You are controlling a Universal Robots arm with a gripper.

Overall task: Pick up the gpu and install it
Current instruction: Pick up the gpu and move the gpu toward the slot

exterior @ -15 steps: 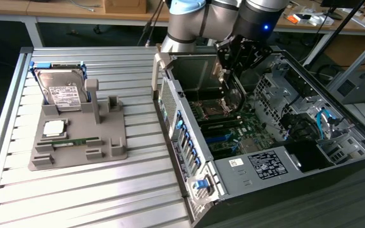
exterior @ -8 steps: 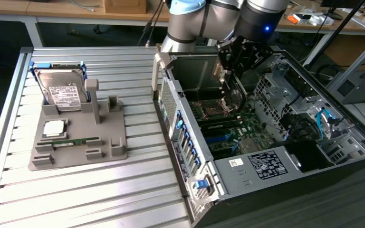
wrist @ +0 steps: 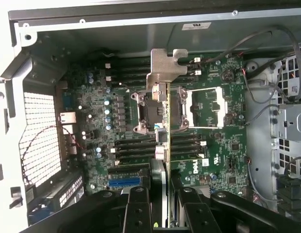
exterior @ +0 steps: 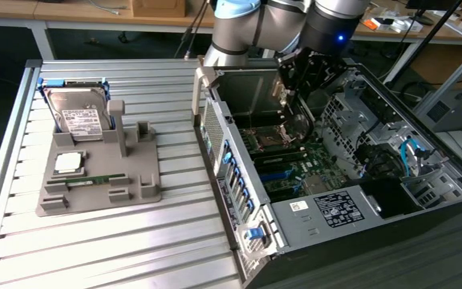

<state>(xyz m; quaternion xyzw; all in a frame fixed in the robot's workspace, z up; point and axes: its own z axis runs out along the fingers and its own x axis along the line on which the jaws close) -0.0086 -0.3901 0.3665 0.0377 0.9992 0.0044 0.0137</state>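
While I hang over it, the open computer case (exterior: 235, 180) takes up the exterior view's right, side panel off, green motherboard (wrist: 223, 145) facing up at me. Over on the exterior view's left sits the grey parts holder (exterior: 94, 201), with the hard drive (exterior: 79, 117) standing upright in its far slot (white label towards the camera) and a narrow RAM stick (exterior: 94, 179) lying flat nearer the front. Now the gpu (wrist: 162, 121): edge-on inside the case, above the processor socket, silver bracket (wrist: 165, 68) at the far end. My gripper (wrist: 160, 187) has it, fingers (wrist: 138, 204) pinching the card, one on each face.
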